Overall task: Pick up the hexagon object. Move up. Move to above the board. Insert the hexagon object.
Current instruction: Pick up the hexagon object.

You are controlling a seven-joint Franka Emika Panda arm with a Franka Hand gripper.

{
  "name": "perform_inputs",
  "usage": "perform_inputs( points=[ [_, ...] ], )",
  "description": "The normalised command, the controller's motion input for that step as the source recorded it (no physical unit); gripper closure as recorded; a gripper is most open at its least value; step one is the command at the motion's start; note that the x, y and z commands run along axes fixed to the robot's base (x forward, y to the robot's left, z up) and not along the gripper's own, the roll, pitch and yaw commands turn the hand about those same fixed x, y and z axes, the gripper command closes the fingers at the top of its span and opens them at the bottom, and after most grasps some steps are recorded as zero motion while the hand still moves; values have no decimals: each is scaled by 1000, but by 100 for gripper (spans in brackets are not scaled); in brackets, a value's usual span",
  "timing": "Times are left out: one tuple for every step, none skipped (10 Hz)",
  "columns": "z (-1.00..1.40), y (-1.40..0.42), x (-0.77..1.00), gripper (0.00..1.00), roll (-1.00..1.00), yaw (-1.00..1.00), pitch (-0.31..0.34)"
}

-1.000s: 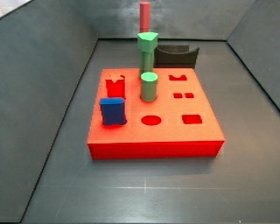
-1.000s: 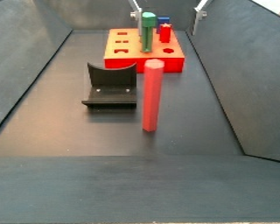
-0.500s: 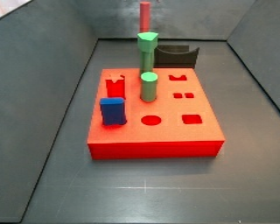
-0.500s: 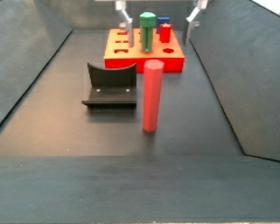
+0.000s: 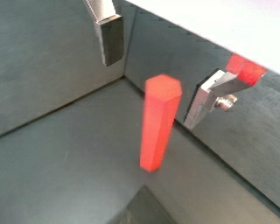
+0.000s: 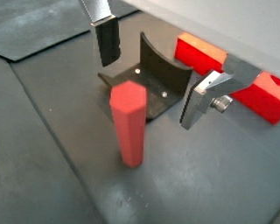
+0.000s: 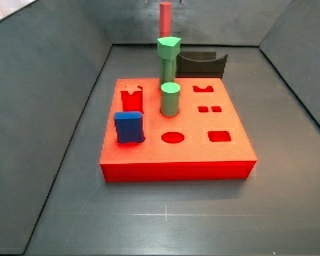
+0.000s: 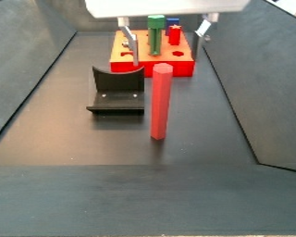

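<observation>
Bench (image 8: 64, 139): dark grey floor with sloped grey walls, seen in both side views.

Board (image 7: 190, 150): thick red square block lying flat on the bench, shaped holes in its top face. 2 green pegs (image 7: 170, 100) stand upright in it, and a blue block (image 7: 128, 127) sits at a near corner in a side view.

Fixture (image 8: 117, 91): dark L-shaped bracket on its base plate, between the board and the rod in a side view.

Rod (image 8: 161, 102): tall, slim, red, 6-sided top, upright on the bench floor, well apart from the board and just beside the fixture. Also clear in both wrist views (image 5: 157, 122).

Gripper (image 8: 163, 46): above the rod, spread wide. Fingers (image 5: 111, 39) stand either side of the rod's top in both wrist views, with gaps on both sides and no contact; nothing is held.

Step in hand, by my judgement: step 1, the pick-up, at the approach stage. Lift, carry and insertion are not yet done.

Next move calls for: lowering until the pads flank the upper shaft, staying centred so neither finger knocks the rod over, then closing squarely on 2 opposite flats. A skewed grip would likely spoil alignment with the 6-sided hole.
</observation>
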Motion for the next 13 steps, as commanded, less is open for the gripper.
perform_inputs(
  points=[
    [-23,246,-77,0,-150,-529,0],
    [-86,97,26,0,-209,-654,0],
    [-320,40,86,0,-364,-606,-33],
    [-249,0,140,0,-413,-563,-49],
    [-243,0,171,0,-420,-526,-43],
    [-297,86,171,0,-387,-426,-20],
    [-209,74,0,0,-243,-134,-13],
    [-66,0,6,0,-29,-14,0],
    [-83,0,0,0,20,0,0],
    [-203,3,40,0,11,0,0],
    [-260,57,69,0,13,0,0],
    [-277,97,97,0,13,0,0],
    [-237,103,166,0,17,0,13]
  ],
)
